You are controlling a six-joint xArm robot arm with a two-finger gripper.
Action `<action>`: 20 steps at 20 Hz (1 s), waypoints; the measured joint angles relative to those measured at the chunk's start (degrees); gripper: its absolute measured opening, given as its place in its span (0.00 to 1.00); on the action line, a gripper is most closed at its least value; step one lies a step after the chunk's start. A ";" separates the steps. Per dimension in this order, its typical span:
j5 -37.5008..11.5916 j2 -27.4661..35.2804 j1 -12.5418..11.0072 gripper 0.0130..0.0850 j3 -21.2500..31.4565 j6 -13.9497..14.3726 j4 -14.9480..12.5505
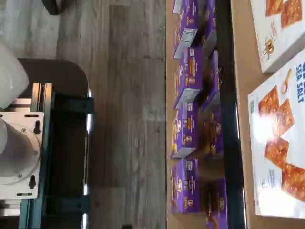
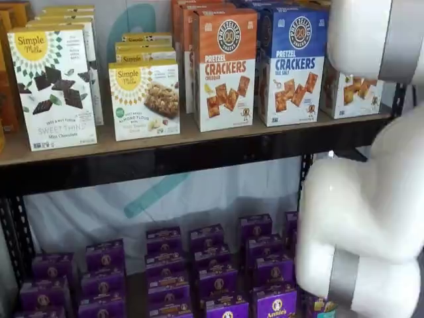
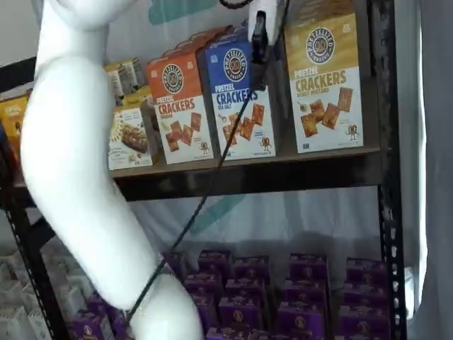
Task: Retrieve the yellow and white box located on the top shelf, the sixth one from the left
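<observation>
The yellow and white box (image 3: 324,85) stands upright at the right end of the top shelf (image 3: 283,177), next to the blue-and-white crackers box (image 3: 237,106). In a shelf view only its white lower part (image 2: 351,96) shows, behind my white arm (image 2: 371,199); the shelf's black front rail (image 2: 199,156) runs below. My gripper (image 3: 260,60) hangs from the view's top edge, in front of the blue-and-white box and just left of the yellow and white box. Its black fingers show side-on, so no gap can be judged. It holds nothing that I can see.
An orange-and-white crackers box (image 2: 224,66) and Simple Mills boxes (image 2: 56,86) stand further left on the top shelf. Several small purple boxes (image 2: 212,271) fill the level below and show in the wrist view (image 1: 188,124). A black cable (image 3: 205,191) hangs from the gripper. A black upright (image 3: 386,177) stands at the right.
</observation>
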 joint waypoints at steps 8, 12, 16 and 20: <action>-6.02 -5.25 1.89 1.00 7.37 -0.44 -3.27; -8.87 -7.35 -2.32 1.00 10.01 -1.36 4.73; -11.39 -8.70 -6.30 1.00 11.20 -2.12 12.02; -14.53 -9.96 -9.74 1.00 12.44 -2.62 18.91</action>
